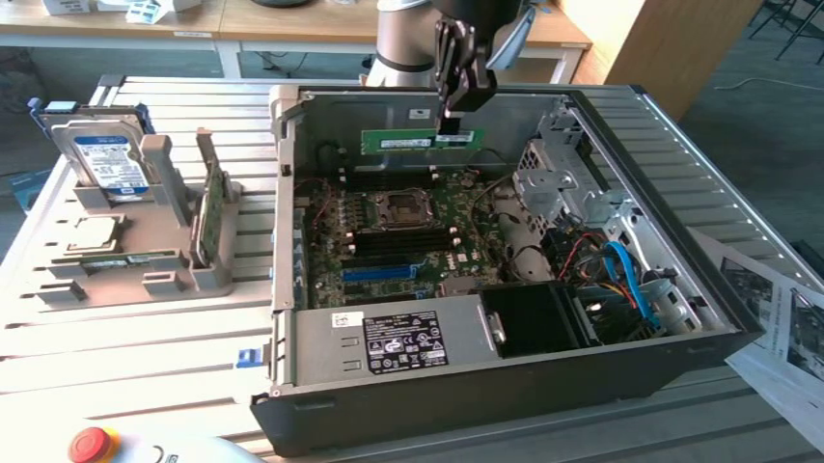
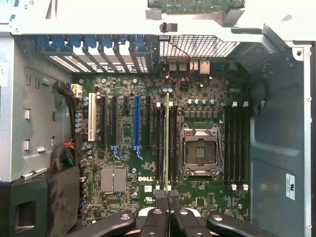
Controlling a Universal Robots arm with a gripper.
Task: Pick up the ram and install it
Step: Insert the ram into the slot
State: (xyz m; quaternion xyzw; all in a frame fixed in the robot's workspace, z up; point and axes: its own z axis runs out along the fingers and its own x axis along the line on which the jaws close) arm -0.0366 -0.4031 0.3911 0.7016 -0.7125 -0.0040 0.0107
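Gripper [image 1: 451, 123] clamped nearly shut on ram [image 1: 405, 142], holding it edge-down above and parallel to memory slots [image 2: 174, 148] beside the CPU socket, likely so its edge lines up with one.

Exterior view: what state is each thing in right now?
gripper: shut on the ram
ram: held level over the open case, not seated
computer case: side open
processor socket: empty
hard drive: upright in its stand
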